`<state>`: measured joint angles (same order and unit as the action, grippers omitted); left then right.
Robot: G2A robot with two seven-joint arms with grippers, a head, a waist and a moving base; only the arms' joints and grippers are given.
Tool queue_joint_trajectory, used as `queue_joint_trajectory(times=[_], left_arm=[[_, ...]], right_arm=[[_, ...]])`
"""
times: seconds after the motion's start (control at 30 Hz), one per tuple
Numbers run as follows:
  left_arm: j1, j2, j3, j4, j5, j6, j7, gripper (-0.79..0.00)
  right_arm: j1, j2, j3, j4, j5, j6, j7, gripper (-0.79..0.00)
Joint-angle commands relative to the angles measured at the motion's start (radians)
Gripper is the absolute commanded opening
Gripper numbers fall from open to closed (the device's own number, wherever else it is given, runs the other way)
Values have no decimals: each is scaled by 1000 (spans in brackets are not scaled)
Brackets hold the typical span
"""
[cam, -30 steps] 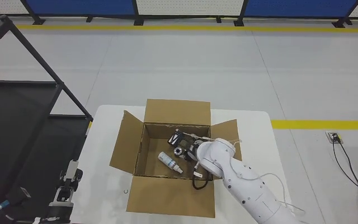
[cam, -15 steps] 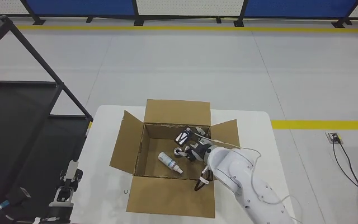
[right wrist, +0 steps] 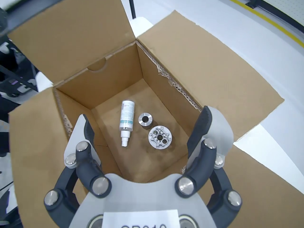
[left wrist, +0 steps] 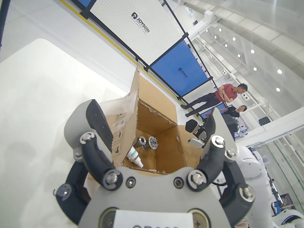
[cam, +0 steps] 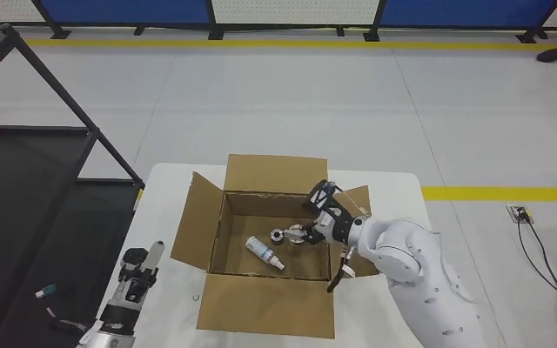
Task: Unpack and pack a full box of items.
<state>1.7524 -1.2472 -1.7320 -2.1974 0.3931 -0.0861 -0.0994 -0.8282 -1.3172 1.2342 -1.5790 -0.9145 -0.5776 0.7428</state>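
Where the box is set: the open cardboard box (cam: pixel 277 173) is placed near the middle of the white worktop (cam: pixel 396 196), with all four flaps folded outward.
Box contents: three things are seen on the box floor, none of them gripped.
Spray bottle: a white spray bottle (right wrist: pixel 126 116) is laid on its side on the box floor, with its nozzle end pointed toward the robot's side of the box.
Metal cylinder: a short metal cylinder (right wrist: pixel 145 119) with a bore through it is stood on end just beside the bottle, on the side toward the right wall.
Round part: a flat round metal part (right wrist: pixel 160 137) with several holes is laid just beside the cylinder; whether the two are touching cannot be told.
Right gripper: the right gripper (right wrist: pixel 144 113) is held above the right side of the box opening, beside the right flap, and is pointed nearly level, leftward across the box. Its fingers are spread wide and nothing is gripped between them.
Left gripper: the left gripper (left wrist: pixel 153 106) is held low at the worktop's left edge, on the robot's side, well apart from the box and aimed toward it. Its fingers are likewise spread wide and nothing is held.
Surroundings: a black frame (cam: pixel 52 83) is stood on the floor to the left of the worktop. Yellow lines (cam: pixel 261 42) are marked on the pale floor, and blue and white panels (cam: pixel 296 10) are lined up behind them.
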Motion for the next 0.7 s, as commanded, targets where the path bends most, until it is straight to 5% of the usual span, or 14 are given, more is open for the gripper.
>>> queue_joint_trajectory(times=[0.0, 0.17, 0.53, 0.67], left_arm=[[-20, 0, 22, 3, 33, 9, -13, 0], [-60, 2, 68, 5, 82, 18, -56, 0], [-83, 4, 171, -28, 192, -18, -129, 0], [-92, 6, 215, -34, 247, -29, -160, 0]], right_arm=[[-28, 13, 62, -12, 95, -66, 7, 0], [-91, 43, 191, -14, 335, -185, 44, 0], [-106, 52, 227, -17, 345, -135, 58, 0], [-114, 62, 264, 20, 466, -144, 38, 0]])
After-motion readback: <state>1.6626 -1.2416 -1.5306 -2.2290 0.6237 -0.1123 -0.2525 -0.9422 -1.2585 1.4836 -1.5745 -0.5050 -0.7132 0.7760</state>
